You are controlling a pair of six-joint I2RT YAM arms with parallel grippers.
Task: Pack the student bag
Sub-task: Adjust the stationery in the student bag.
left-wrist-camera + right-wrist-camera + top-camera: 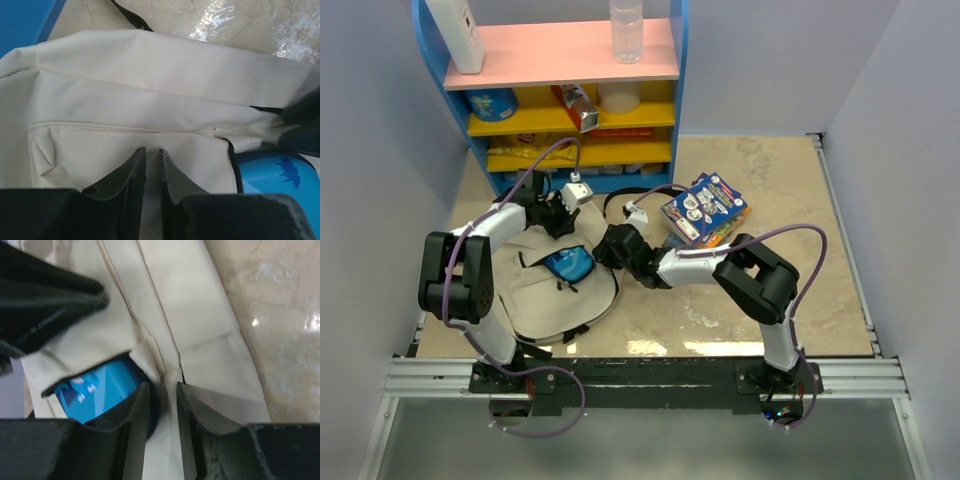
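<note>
Top view, student bag: the student bag (535, 290) lies flat on the surface (770, 300), lower left of centre, between the two arms, with its mouth open.
Top view, blue case: a blue case (570, 264) shows in the open mouth of the bag, partly inside.
Top view, left claw: the left claw (560, 218) sits at the bag's upper edge; the fingers are too small to read here.
Top view, right claw: the right claw (610, 247) is just right of the blue case, at the bag's right edge.
Top view, rest: a colourful box (705, 208) lies on the surface right of centre. A blue shelf unit (560, 90) stands at the top, with a clear bottle (627, 30) on its pink top board.

Left wrist view, left claw: the left claw (152, 159) has its fingers pressed nearly together, with beige bag cloth filling the thin slit between them.
Left wrist view, student bag: beige cloth (150, 75) fills most of the frame. Its zipper edge opens at the lower right onto the blue case (275, 175).

Right wrist view, right claw: the right claw (162, 390) is part open over the bag's rim, not yet closed on the cloth.
Right wrist view, student bag: the cloth (200, 300) runs from the upper left to the bottom centre of the frame. The blue case (95, 390) shows in the opening at the lower left, and the bare surface (270, 315) is on the right.
</note>
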